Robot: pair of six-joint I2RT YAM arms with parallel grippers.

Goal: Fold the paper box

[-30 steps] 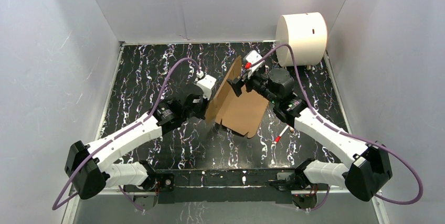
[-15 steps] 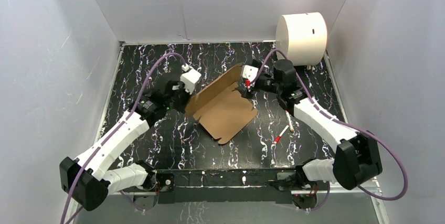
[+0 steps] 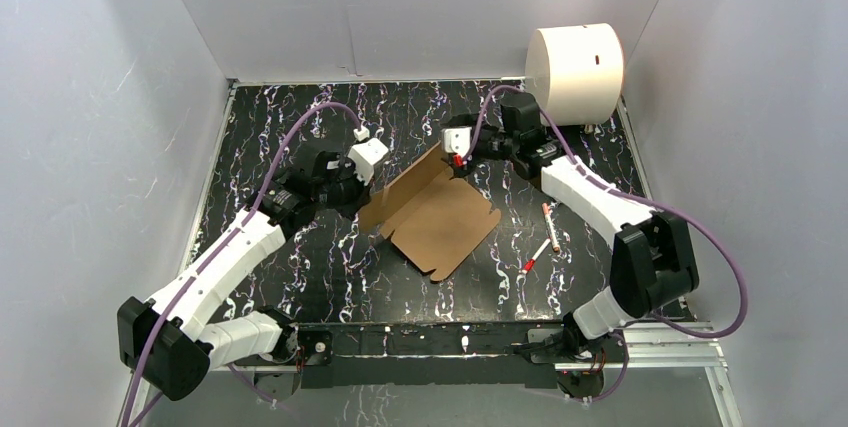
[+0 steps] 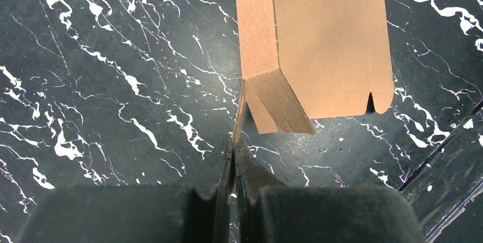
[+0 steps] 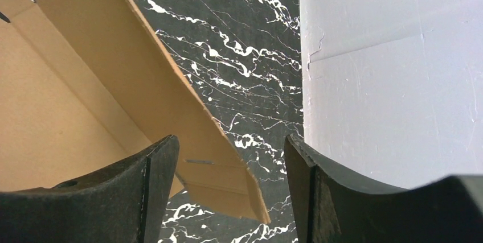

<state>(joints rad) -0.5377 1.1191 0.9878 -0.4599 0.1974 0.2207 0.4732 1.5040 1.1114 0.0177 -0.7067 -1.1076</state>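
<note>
Table (image 3: 300,277): black marble, white walls (image 3: 90,97) around; far right corner hidden behind cylinder (image 3: 574,59).
Box (image 3: 440,222): mid-table, main panel flat, left flap raised; underside hidden.
Left gripper (image 4: 234,155): clenched on flap edge, clear only from its wrist.
Right gripper (image 5: 229,143): released, fingers astride far flap corner; contact unclear.
Pens (image 3: 537,255): right of box; markings too small to read.

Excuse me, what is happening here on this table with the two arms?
A brown cardboard paper box is being folded on the black marbled table. The left tool is shut on a thin flap at the box's edge. The right tool is open at the corner of the raised side panel, not gripping it. The rest lies flat.
</note>
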